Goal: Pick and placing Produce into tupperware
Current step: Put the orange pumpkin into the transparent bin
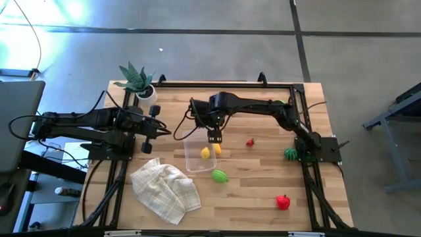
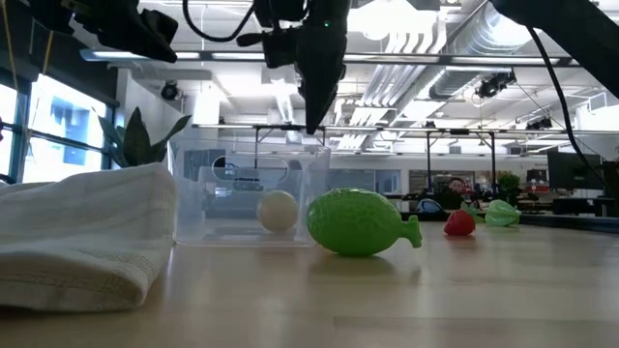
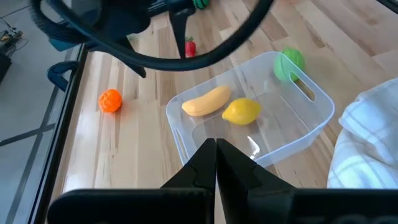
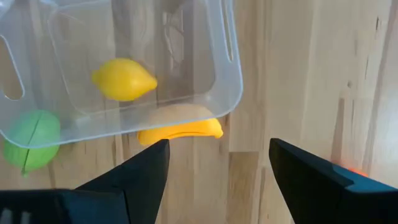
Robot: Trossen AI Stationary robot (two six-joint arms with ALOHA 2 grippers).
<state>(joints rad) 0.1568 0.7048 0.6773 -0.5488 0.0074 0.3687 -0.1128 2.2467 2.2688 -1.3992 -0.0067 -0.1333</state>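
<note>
— Where's the right gripper (image 1: 214, 139) got to?

— Over the tub's right edge; fingers spread, gripping nothing; the clear tupperware (image 1: 194, 160) sits mid-table with the lemon (image 4: 124, 79) inside it.

— And the banana (image 4: 180, 127)?

— Hard to call; from the wrist camera it looks half under the tub's wall, just outside; from the other arm's camera it seems inside beside the lemon; I can't tell which.

— What's left on the table?

— A green fruit (image 1: 220, 176) just near of the tub; a red pepper (image 1: 283, 202) far off at the near right; a small red piece (image 1: 250, 142) and a striped green one (image 1: 291, 154) to the right.

— Easy to grab?

— I'd guess light, hard, slick plastic; the round ones could squirt out; best pinched across the middle.

— The left gripper (image 3: 216, 163)?

— Parked at the left; fingers pressed together, empty.
</note>
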